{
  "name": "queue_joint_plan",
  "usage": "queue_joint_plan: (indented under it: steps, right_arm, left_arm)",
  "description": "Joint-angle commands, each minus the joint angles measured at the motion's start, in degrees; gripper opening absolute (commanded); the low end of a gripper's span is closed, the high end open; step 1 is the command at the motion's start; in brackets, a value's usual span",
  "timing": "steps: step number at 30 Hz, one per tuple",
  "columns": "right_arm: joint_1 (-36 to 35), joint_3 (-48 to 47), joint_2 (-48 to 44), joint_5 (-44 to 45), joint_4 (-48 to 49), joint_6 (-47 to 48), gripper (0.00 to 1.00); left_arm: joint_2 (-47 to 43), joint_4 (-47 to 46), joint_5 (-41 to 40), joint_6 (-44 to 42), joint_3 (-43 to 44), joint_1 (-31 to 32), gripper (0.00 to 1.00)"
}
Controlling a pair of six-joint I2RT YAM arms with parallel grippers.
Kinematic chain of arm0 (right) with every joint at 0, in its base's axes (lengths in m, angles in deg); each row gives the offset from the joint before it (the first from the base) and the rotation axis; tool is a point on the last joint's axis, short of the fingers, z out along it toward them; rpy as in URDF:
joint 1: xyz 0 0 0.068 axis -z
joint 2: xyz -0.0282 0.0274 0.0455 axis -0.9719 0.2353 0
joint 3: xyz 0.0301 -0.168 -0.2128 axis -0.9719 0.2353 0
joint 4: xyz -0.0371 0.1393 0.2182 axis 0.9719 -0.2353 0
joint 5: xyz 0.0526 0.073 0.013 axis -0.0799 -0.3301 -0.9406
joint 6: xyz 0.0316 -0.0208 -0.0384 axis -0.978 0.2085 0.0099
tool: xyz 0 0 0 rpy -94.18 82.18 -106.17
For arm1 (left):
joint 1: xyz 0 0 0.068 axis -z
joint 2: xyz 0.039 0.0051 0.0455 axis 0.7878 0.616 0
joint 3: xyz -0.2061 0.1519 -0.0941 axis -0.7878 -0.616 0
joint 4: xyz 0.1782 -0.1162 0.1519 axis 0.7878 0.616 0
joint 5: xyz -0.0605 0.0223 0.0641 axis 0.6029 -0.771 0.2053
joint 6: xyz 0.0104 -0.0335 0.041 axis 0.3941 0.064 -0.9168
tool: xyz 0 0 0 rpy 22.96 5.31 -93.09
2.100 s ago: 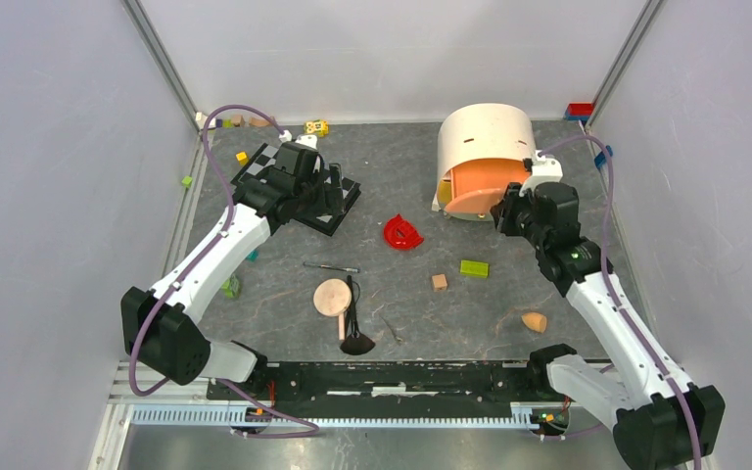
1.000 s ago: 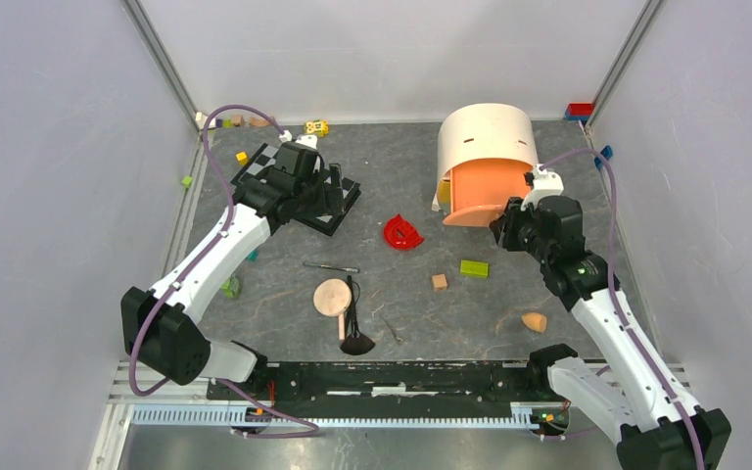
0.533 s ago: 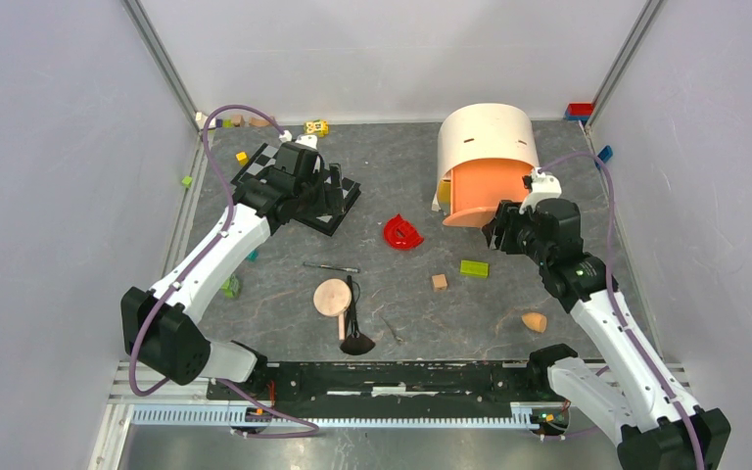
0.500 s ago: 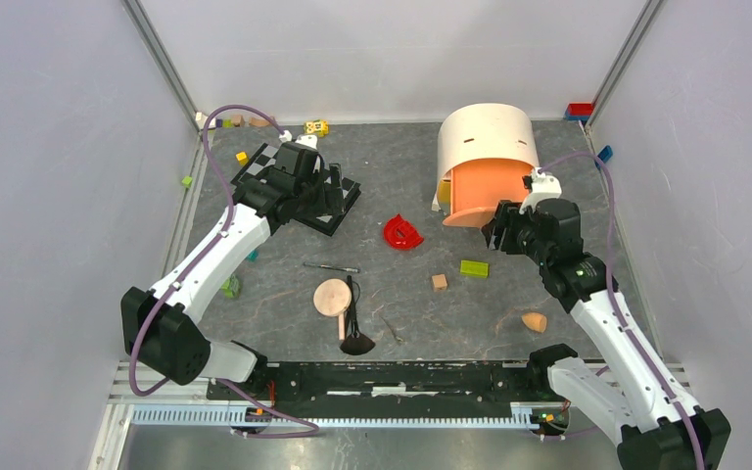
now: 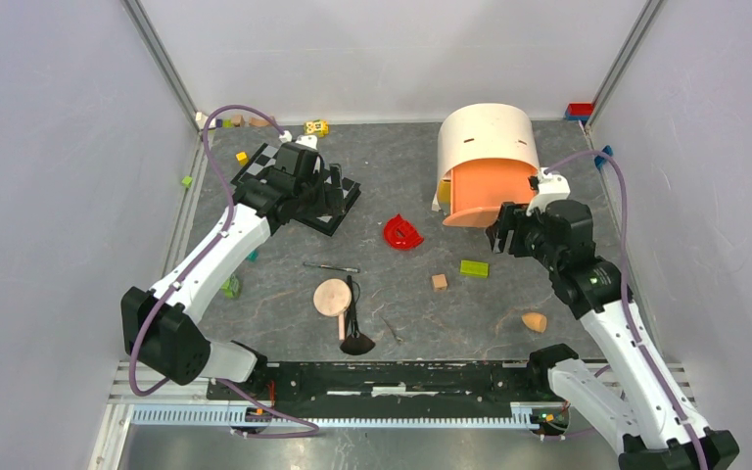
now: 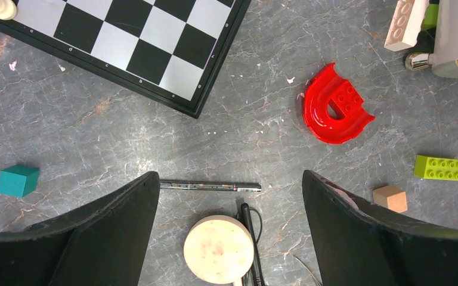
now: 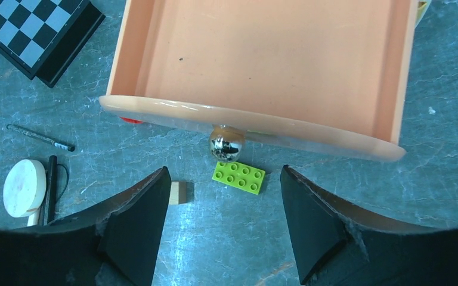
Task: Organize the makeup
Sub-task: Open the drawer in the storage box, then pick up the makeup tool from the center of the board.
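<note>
Compact (image 5: 332,296) and brush (image 5: 354,331) lie at six o'clock on the bench (image 5: 382,157), sponge (image 5: 534,321) at four. Drawer (image 5: 485,186) at one o'clock gapes, empty. Right pincer (image 7: 223,179) and left pincer (image 6: 229,185) stand wide, holding nothing. Likely next: gripping one piece squarely for stowing.

The tabletop (image 6: 95,119) presented a matt grey, stone-veined surface, against which the red curved piece (image 6: 334,107) and the green studded brick (image 7: 238,177) showed glossy moulded plastic and the small cube (image 6: 390,198) showed bare-looking wood. The orange drawer (image 7: 262,53) was of smooth plastic with a soft sheen along its rim and carried a mirror-bright metal knob (image 7: 226,143), whereas the round compact (image 6: 219,256) looked chalky and matt. The fingers (image 6: 95,238) of the left gripper (image 6: 229,174) were matt black plastic, faintly grainy.
</note>
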Motion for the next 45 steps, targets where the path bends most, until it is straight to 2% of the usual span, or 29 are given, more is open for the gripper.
queue_joint_plan:
  steps: [1, 7, 14, 24, 33, 41, 45]
  right_arm:
    - [-0.23, -3.64, -1.85, 1.52, -4.01, 3.09, 0.75]
    - [-0.22, -3.44, -4.65, 2.23, -8.12, 5.37, 0.77]
    - [-0.18, 0.10, -8.22, 2.21, -10.59, 6.48, 0.79]
    - [-0.16, 4.75, -12.30, 0.40, -12.12, 6.97, 0.81]
    - [-0.22, 7.83, -14.15, -3.69, -10.95, 4.25, 0.81]
    - [-0.23, 6.86, -14.95, -4.55, -11.89, 3.46, 0.81]
    - [-0.22, 6.60, -15.25, -4.35, -12.52, 3.36, 0.81]
  left_arm:
    - [-1.59, -1.74, -0.60, -0.64, -0.89, -0.31, 0.96]
    - [-3.06, 1.45, -1.03, 0.36, -1.45, -0.31, 1.00]
    - [-6.41, 6.46, -1.81, 4.65, -4.31, -0.31, 1.00]
    - [-13.38, 7.32, 3.45, 16.68, -18.35, 2.13, 1.00]
    - [-31.14, 3.50, 3.84, 32.04, -33.96, 2.89, 0.95]
    - [-31.60, -4.96, 10.92, 36.16, -41.82, 0.87, 0.86]
    - [-33.16, -6.03, 11.09, 35.78, -44.61, -0.95, 0.85]
